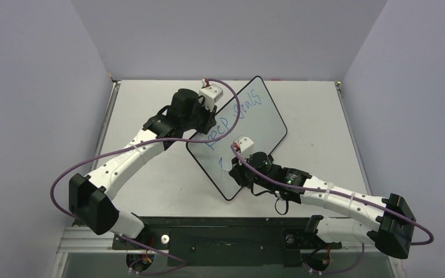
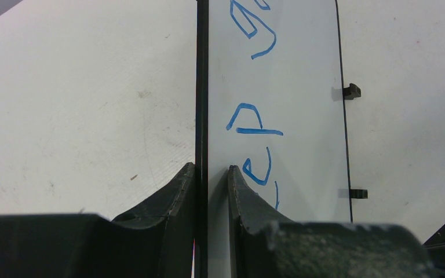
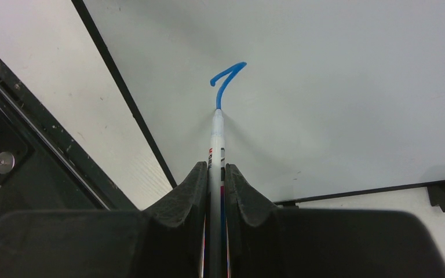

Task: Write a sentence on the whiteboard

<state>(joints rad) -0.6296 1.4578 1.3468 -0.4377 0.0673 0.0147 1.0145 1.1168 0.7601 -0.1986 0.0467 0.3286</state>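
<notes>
The whiteboard (image 1: 261,124) stands tilted on the table, leaning on its long edge. My left gripper (image 1: 204,123) is shut on the whiteboard's left edge (image 2: 202,87) and holds it. The sentence (image 1: 234,116) reads "keep goals" in blue on the first line; part of it shows in the left wrist view (image 2: 249,119). My right gripper (image 1: 242,164) is shut on a white marker (image 3: 215,150) whose tip touches the board (image 3: 353,87) at the bottom of a blue "1"-like stroke (image 3: 226,81), which starts the second line (image 1: 221,164).
Two black clip feet (image 2: 352,91) stick out of the board's far long edge. A black base rail (image 1: 208,231) runs along the table's near edge. Purple cables (image 1: 69,174) loop from both arms. Grey walls enclose the table.
</notes>
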